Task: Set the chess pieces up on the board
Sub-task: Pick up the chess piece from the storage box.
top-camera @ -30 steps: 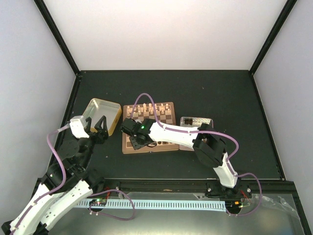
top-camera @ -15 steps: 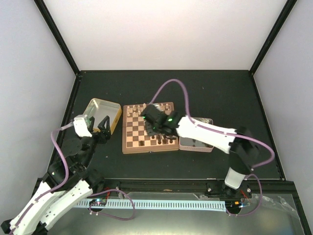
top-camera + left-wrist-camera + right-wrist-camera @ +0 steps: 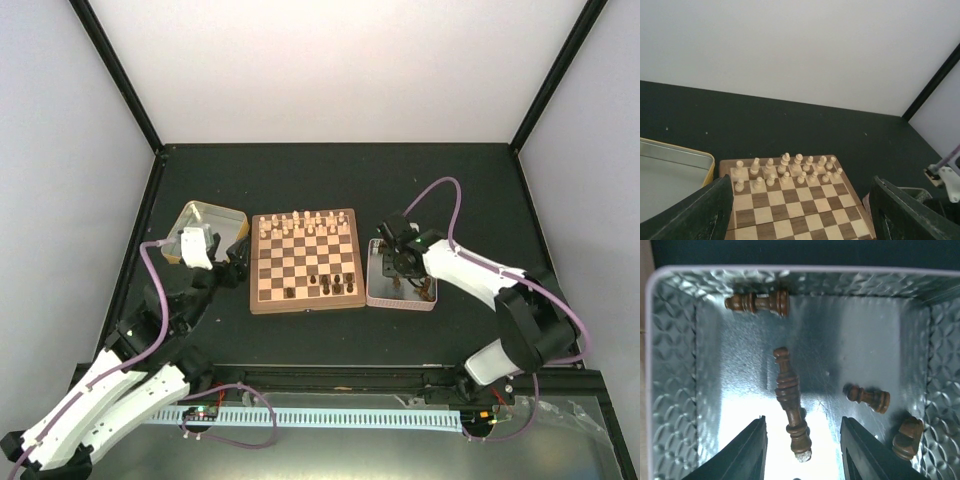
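The board point(image 3: 300, 256) lies mid-table, with cream pieces point(image 3: 300, 222) along its far rows and several dark chess pieces point(image 3: 332, 285) near its front right. More dark chess pieces lie flat in the silver tin point(image 3: 670, 365). The longest piece point(image 3: 790, 400) rests loose on the tin floor between the fingertips of my right gripper point(image 3: 802, 452), which stands open. From above, the right gripper point(image 3: 400, 265) hangs over that tin point(image 3: 400, 305). My left gripper point(image 3: 240, 262) is open and empty at the board's left edge. Its wrist view shows the board point(image 3: 790, 210) and the cream pieces point(image 3: 785, 170).
A gold tin point(image 3: 205, 222) sits left of the board, just beyond the left gripper; its corner point(image 3: 675, 165) shows in the left wrist view. Other dark pieces lie by the silver tin's walls point(image 3: 757, 302) point(image 3: 869, 397) point(image 3: 907, 437). Dark table surrounds everything.
The right arm swung from over the board's left part to the silver tin on the right, its jaws spreading. The left gripper shifted right, toward the board's left edge.
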